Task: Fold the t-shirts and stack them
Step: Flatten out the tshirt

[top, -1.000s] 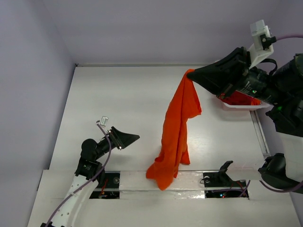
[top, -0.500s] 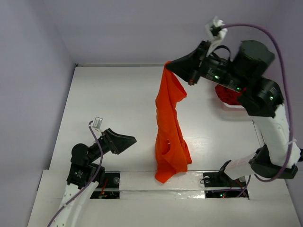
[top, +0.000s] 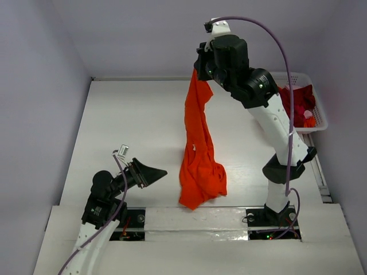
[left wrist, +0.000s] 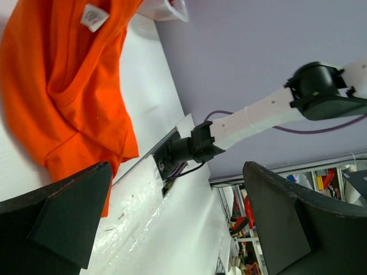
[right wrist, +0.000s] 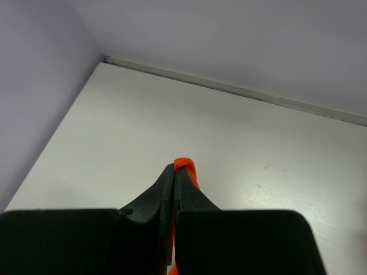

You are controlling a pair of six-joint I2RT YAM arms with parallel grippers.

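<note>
The right gripper (top: pixel 196 74) pinches, with its black fingers (right wrist: pixel 155 192) pressed together, the top edge of the bright orange cloth t-shirt (top: pixel 198 154), which hangs below them down to the white table (top: pixel 132 126). The left gripper (top: pixel 159 170), fingers spread wide, is beside its lower end, not touching.

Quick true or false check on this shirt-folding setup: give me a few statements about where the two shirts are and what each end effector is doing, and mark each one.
1. The right end effector is shut on the orange t-shirt. True.
2. The left end effector grips the orange t-shirt's hem. False: it is open and empty, apart from the cloth.
3. The orange t-shirt lies flat and folded on the table. False: it hangs from the raised right end effector, with its lower end bunched on the table near the front edge.
4. The red t-shirt sits in the white basket at the far right. True.
</note>
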